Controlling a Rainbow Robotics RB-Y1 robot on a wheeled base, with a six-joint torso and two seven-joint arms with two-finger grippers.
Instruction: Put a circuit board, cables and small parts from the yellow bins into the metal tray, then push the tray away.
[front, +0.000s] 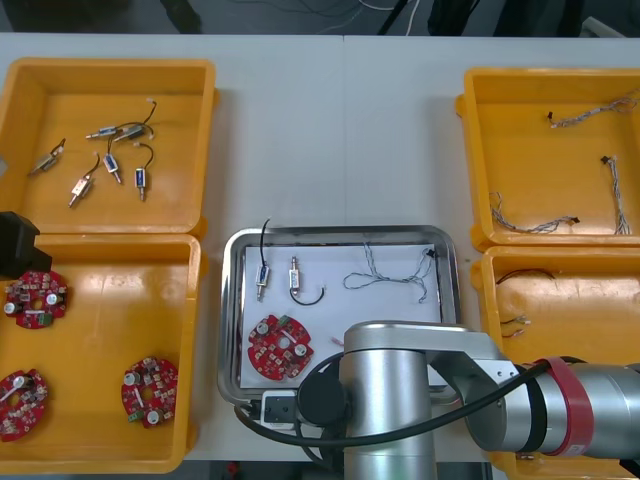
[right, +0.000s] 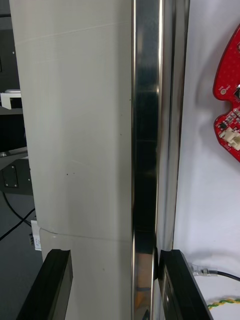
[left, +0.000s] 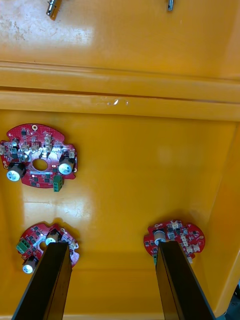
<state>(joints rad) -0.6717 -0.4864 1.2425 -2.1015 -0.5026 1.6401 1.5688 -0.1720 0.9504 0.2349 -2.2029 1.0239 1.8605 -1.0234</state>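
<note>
my right gripper (right: 114, 255) sits at the near edge of the metal tray (front: 340, 233), bottom centre of the front view, under my right arm (front: 400, 400). its fingers are spread and grip nothing: one stands outside on the table (front: 330, 130), the other inside on the white liner, close against the rim, so the rim runs lengthwise between them. in the front view that rim's long axis lies left to right and the body of the tray lies beyond my fingers, toward the top of the frame. i judge the loading done and the push due, with the outer finger the one to bear on the rim; that is the way the tray must go, and this arm is much the nearer. the tray holds a circuit board (front: 279, 348) at its lower left, two small metal parts (front: 262, 280) above it and a blue and white cable (front: 385, 272) at the upper right; a green and yellow cable (right: 225, 303) lies by my inner finger. my left gripper (left: 112, 245) hangs idle, fingers apart, over the lower left yellow bin (front: 195, 350), where three boards lie. i can read no brand, label or writing anywhere.
</note>
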